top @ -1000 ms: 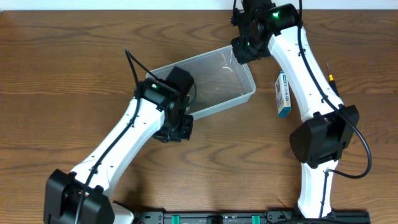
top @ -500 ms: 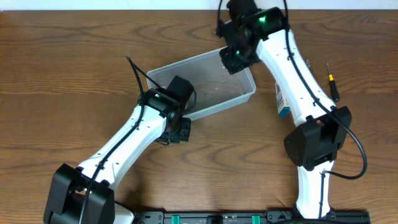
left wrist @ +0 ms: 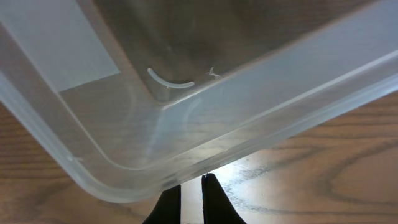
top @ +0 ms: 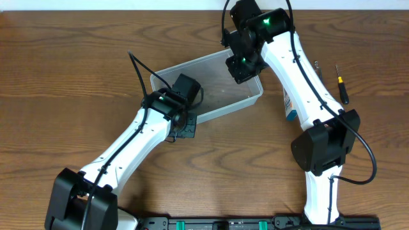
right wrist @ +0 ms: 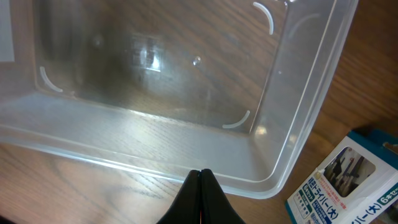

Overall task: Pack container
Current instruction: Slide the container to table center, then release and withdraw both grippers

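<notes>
The clear plastic container [top: 217, 86] lies tilted at the middle of the table, and nothing shows inside it. My left gripper [top: 182, 130] is at its near-left corner. In the left wrist view the fingers [left wrist: 190, 194] are almost closed with a thin gap, hold nothing, and their tips sit just under the container's rim [left wrist: 124, 180]. My right gripper [top: 241, 67] is above the container's far-right end. In the right wrist view its fingers [right wrist: 200, 177] are shut and empty over the container's rim [right wrist: 155, 171].
A small blue-and-white box [top: 289, 105] lies right of the container, partly under my right arm; it also shows in the right wrist view [right wrist: 348, 183]. A screwdriver [top: 342, 88] lies at the far right. The table is brown wood.
My right gripper has moved left and toward the front, over the container's far-right end. My left gripper has edged closer to the container's near-left corner. The container has hardly moved.
</notes>
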{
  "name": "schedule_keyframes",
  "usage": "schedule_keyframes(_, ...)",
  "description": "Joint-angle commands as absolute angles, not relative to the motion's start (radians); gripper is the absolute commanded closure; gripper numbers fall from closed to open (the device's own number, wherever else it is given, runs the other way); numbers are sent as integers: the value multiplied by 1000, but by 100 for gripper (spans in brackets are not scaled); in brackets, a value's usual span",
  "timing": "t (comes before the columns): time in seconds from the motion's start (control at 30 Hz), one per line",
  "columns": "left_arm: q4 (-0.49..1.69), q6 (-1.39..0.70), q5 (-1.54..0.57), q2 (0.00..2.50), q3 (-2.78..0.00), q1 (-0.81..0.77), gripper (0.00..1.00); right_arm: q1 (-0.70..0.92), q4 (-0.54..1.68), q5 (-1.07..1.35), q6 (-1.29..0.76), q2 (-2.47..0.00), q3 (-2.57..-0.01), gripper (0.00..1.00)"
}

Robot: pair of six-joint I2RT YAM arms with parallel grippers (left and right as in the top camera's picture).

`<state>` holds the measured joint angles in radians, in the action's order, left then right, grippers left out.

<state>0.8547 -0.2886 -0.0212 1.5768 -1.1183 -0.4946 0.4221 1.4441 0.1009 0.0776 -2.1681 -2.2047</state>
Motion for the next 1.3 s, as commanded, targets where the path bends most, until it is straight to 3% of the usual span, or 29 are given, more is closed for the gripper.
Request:
schedule_keyframes(0.0,848,-293,13,1581,-1114,-477,94,420,1449,101,91,-2151,-2176,98)
schedule_keyframes(1.27,765,-229,13,1581,-1114,-415,94,420,1349,101,86,-2151,-1920,99)
